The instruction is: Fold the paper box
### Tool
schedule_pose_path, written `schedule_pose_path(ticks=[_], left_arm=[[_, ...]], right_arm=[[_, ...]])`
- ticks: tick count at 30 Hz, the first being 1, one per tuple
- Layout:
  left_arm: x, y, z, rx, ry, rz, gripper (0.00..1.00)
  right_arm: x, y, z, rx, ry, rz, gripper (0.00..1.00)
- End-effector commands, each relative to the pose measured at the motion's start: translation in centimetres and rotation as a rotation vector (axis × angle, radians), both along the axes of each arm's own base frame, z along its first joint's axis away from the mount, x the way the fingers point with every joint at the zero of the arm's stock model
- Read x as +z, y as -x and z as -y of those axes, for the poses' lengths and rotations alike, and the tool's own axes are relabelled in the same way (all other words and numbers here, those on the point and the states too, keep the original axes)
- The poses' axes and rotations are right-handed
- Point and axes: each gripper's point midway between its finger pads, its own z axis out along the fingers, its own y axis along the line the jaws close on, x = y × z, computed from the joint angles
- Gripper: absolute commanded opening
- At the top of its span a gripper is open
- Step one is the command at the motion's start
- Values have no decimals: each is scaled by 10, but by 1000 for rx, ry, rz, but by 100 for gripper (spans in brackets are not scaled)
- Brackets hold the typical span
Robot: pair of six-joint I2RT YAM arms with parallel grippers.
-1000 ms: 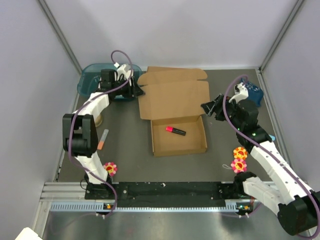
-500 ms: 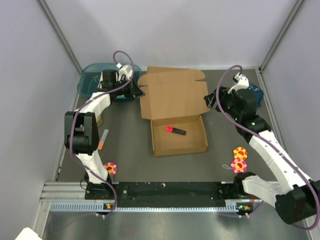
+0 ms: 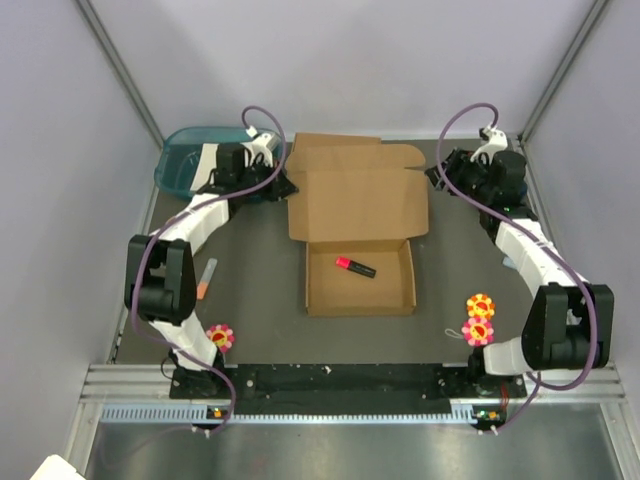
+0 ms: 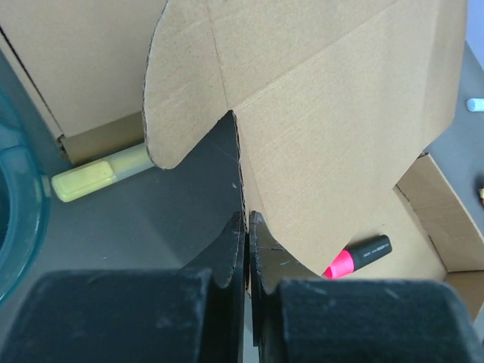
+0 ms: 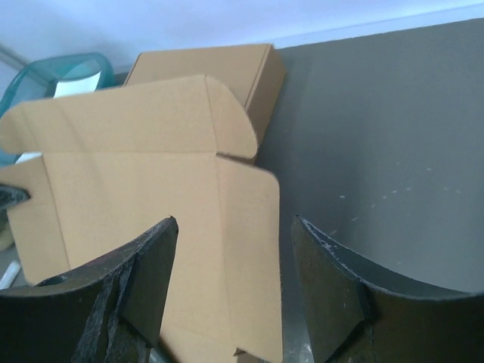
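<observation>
At table centre: paper box (image 3: 360,290), base toward the near edge, lid toward the rear, marker (image 3: 355,266) inside the base. Behind the lid: second box (image 5: 200,64); at rear left: tray (image 3: 180,160). Left gripper (image 4: 246,234) at the lid's left edge, right gripper (image 5: 234,224) at its right edge; pen (image 3: 206,278) left of the base.

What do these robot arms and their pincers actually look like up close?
The left arm and right arm are white shells linked by black joints, and a looping purple cable runs along each. Colourful flower-shaped markers sit near their bases. The left gripper and right gripper each end in two matte black fingers with scuffed, curved edges.
</observation>
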Motion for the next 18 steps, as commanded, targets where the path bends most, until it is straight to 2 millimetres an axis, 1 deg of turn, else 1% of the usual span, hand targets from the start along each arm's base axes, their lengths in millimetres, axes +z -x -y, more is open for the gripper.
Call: schedule_pose_path(ticks=[1, 7, 9, 11, 12, 14, 15, 16, 18], left_arm=[[12, -11, -11, 45, -79, 148, 0], [15, -15, -13, 62, -82, 156, 0], [15, -13, -13, 60, -79, 154, 0], [17, -12, -13, 61, -78, 162, 0], [18, -10, -12, 59, -78, 166, 0], [18, -8, -12, 55, -78, 173, 0], [19, -6, -8, 48, -79, 177, 0], [18, -4, -7, 43, -79, 176, 0], [20, -1, -3, 31, -79, 182, 0]], right_arm=[[16, -5, -21, 179, -11, 118, 62], [1, -10, -20, 206, 27, 83, 61], [-8, -17, -16, 180, 39, 56, 61], [-13, -23, -13, 165, 52, 49, 60], [-22, -27, -13, 162, 51, 30, 60], [-22, -33, -12, 159, 51, 35, 59], [-28, -36, -13, 159, 45, 27, 59], [-29, -39, -13, 157, 34, 28, 59], [-25, -45, -13, 148, 29, 50, 59]])
